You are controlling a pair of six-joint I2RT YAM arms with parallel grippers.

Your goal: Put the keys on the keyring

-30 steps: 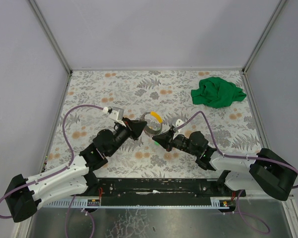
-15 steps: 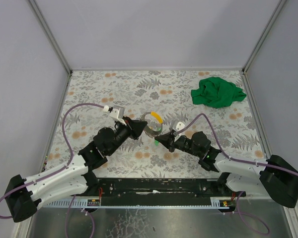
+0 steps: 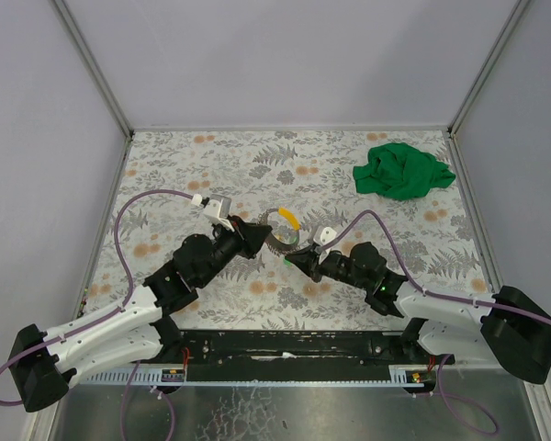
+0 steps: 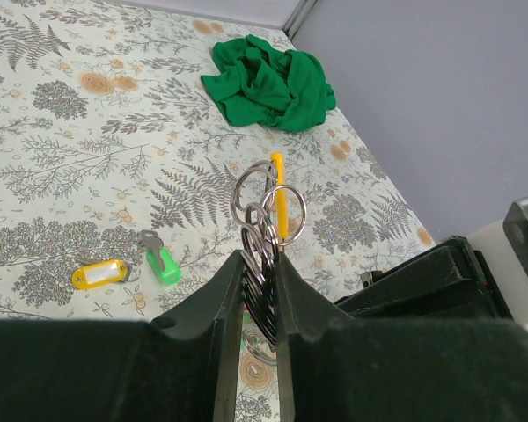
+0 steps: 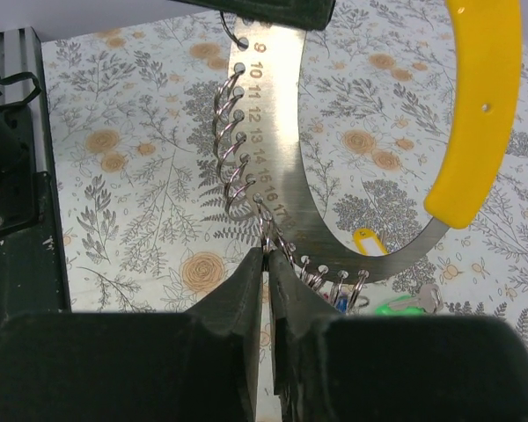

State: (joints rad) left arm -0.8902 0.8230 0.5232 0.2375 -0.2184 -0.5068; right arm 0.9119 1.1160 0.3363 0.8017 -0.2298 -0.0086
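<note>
My left fingers (image 4: 282, 281) are closed tight on the keyring (image 4: 268, 207) and hold it up off the table (image 3: 165, 165). My right fingers (image 5: 252, 268) are almost together, with only a thin slit between them. Their tips sit right at one of the small wire rings (image 5: 236, 186) that hang from the keyring, but I cannot tell if they pinch it. Lots of these little rings crowd in a row beside the tips. The keyring's yellow handle (image 5: 484, 105) curves over on the right. My two sets of fingers are very near each other, with the keyring between them.

The yellow-tag key (image 4: 99, 273) and the green-tag key (image 4: 161, 261) lie flat on the table, just beside each other. They are below the keyring and not on it. A green cloth (image 3: 402, 171) sits crumpled in the far right corner, well apart.

Since a second ago my right arm (image 3: 441, 299) has turned a little, and its fingers moved a tiny bit. My left arm (image 3: 138, 317) and the keyring stayed put.

I can read the numbers 9 to 17 stamped along the keyring.
</note>
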